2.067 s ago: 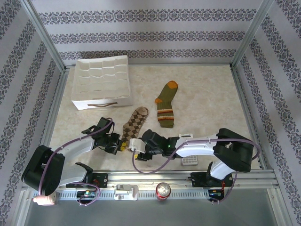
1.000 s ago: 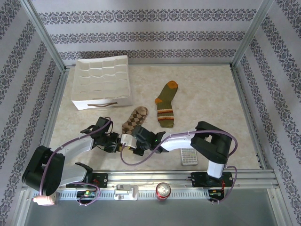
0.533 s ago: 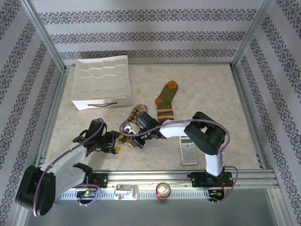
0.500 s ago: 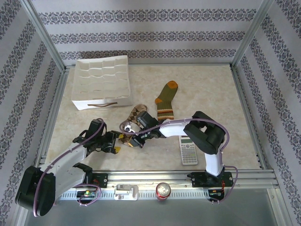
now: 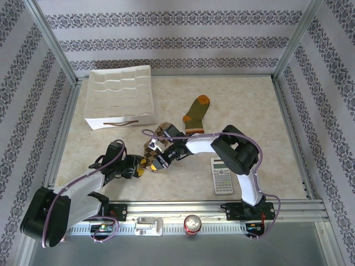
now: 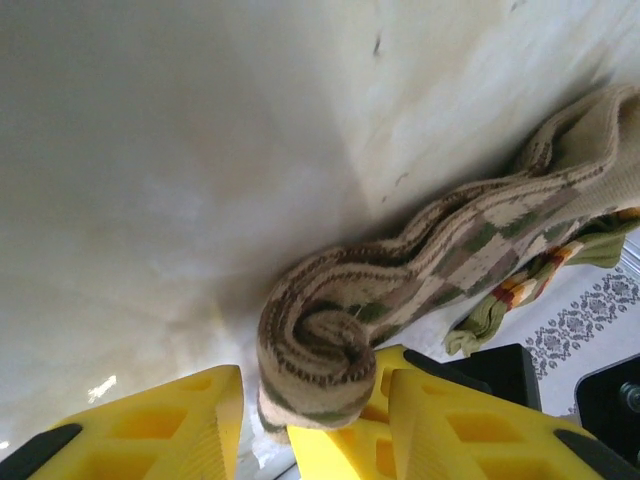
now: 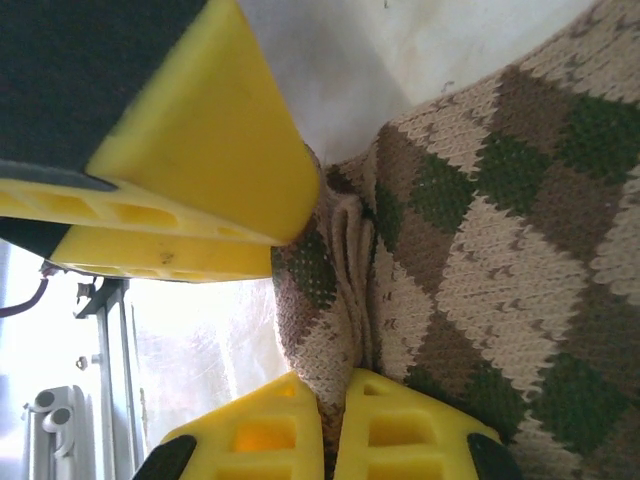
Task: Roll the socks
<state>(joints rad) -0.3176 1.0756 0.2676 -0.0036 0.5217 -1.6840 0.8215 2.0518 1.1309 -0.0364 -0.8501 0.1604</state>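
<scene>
Marble tabletop (image 5: 249, 111): argyle sock (image 6: 320, 350) only just starting to roll, R gripper (image 7: 332, 392) pinching it, L gripper (image 6: 310, 378) spread round roll; green sock (image 5: 195, 119) still flat.

White divided bin (image 5: 119, 94) at 10 o'clock; calculator (image 5: 222, 176) at 5 o'clock; drink can (image 5: 192, 224) on front rail (image 5: 288, 209), 6 o'clock.

The argyle sock (image 7: 480, 250) is showing a chunky, matt knit, its stitches standing out rough and slightly fuzzy. The olive sock (image 5: 195, 113) is looking like the same soft, matt cloth. The worktop (image 5: 249, 111) is reading as a smooth, stone-patterned surface and is giving off a faint sheen. The fingers (image 6: 180, 425) of the left hand (image 6: 315, 385) and those of the right hand (image 7: 335, 420) are appearing as moulded yellow plastic, smooth and semi-matt. The can (image 5: 192, 223) and the frame rail (image 5: 177, 209) are glinting as bare metal.
</scene>
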